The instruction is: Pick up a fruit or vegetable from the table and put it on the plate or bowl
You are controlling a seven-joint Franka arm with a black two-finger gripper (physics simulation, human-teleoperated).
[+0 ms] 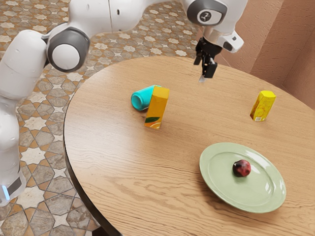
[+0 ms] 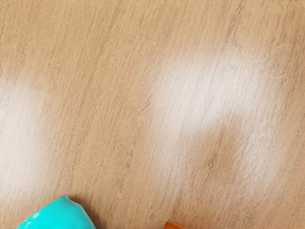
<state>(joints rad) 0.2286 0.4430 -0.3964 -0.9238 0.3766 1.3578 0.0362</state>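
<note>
On the green plate, toward the near side of the table, a small dark red fruit lies close to the plate's middle, so we judge the task's goal already met as things stand. Our claw hangs high over the far part of the table, well apart from the plate. We cannot tell from this angle how far open it is, but nothing hangs from it.

The main risk, as we see it, is disturbing what is already right. The fruit looks round and the plate shallow, so a bump to the rim, or a clumsy pass of the arm across it, could send the fruit rolling off onto the wood.

A second risk lies below our hand. The wrist view shows bare wood under us, with the teal cup and a corner of the orange carton close by. The cup lies on its side against the upright carton, so a careless descent or sweep there could roll the one and topple the other.

Lastly, we see no other produce on the table. Taking the carton or the yellow pack for a vegetable would mean a wasted and wrong grasp.
</note>
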